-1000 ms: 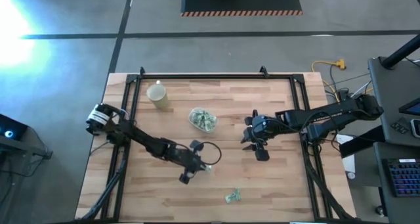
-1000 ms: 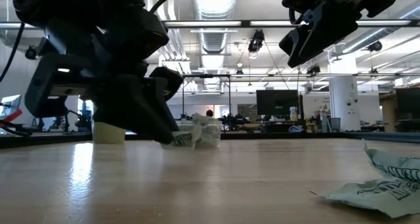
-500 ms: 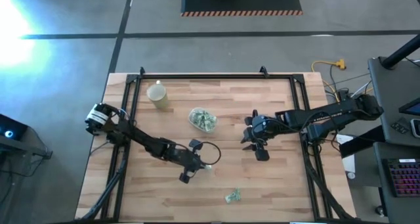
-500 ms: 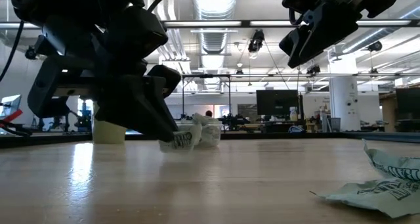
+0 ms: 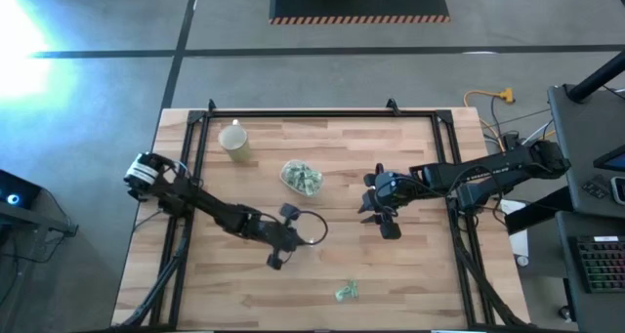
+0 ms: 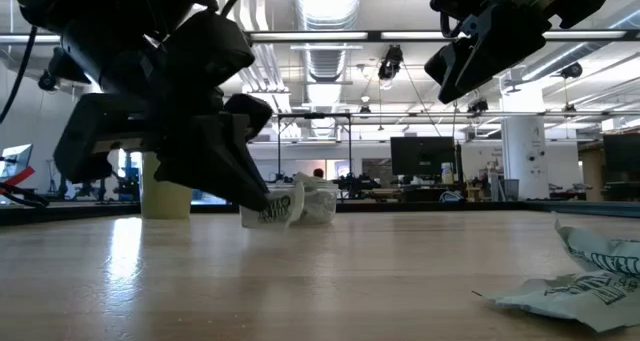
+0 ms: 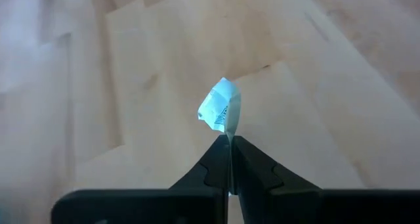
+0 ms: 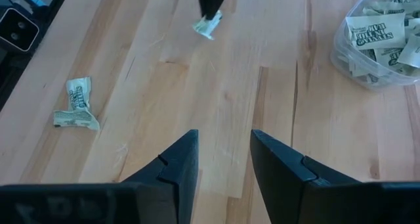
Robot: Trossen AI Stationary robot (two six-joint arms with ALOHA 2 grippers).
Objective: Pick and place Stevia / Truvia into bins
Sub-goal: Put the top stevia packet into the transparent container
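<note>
A pale yellow cup stands near the far left corner of the wooden counter. The left end effector hovers just above the counter's middle, clenched on one Stevia sachet pinched between its fingertips. The clear tub, holding many sachets, sits toward the far edge at centre. One crumpled sachet lies loose near the front edge. The right end effector hangs right of centre, fingers apart and grasping nothing.
</note>
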